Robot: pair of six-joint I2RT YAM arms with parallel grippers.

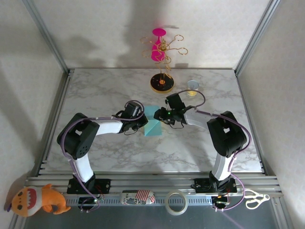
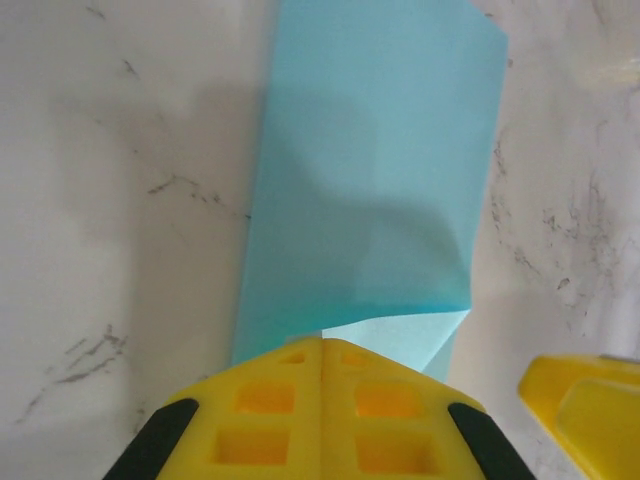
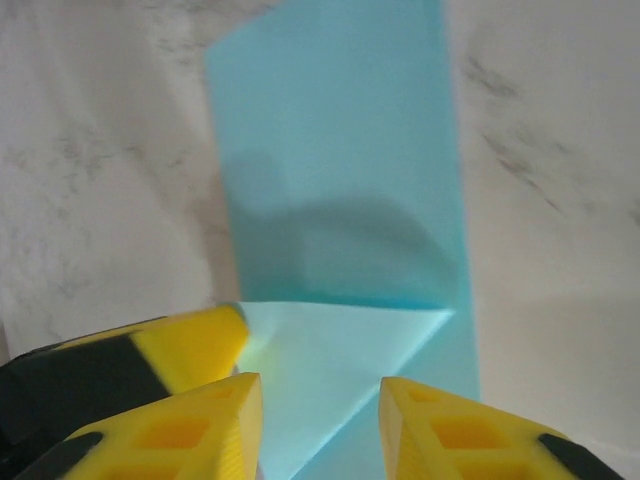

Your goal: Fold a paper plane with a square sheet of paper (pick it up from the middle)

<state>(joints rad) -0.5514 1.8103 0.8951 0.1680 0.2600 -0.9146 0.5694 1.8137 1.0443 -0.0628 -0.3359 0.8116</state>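
Note:
The square sheet of paper (image 1: 153, 126) lies mid-table, teal-blue and folded into a long strip, with one corner turned over as a paler triangle. In the left wrist view the paper (image 2: 370, 170) stretches away from my left gripper (image 2: 322, 342). That gripper is shut, its yellow tips resting at the edge of the pale flap (image 2: 405, 335). My right gripper (image 3: 320, 405) is open, its two fingers either side of the pale triangle (image 3: 330, 360) with nothing between them. From above, the left gripper (image 1: 141, 120) and right gripper (image 1: 163, 116) face each other across the paper's middle.
A wire stand on a round black-and-yellow base (image 1: 162, 82) stands at the back, a small round cup (image 1: 192, 86) to its right. On the front rail lie a plush toy (image 1: 38, 200), a tape roll (image 1: 176, 202) and scissors (image 1: 255, 198). Marble tabletop (image 1: 105, 152) stretches to both sides.

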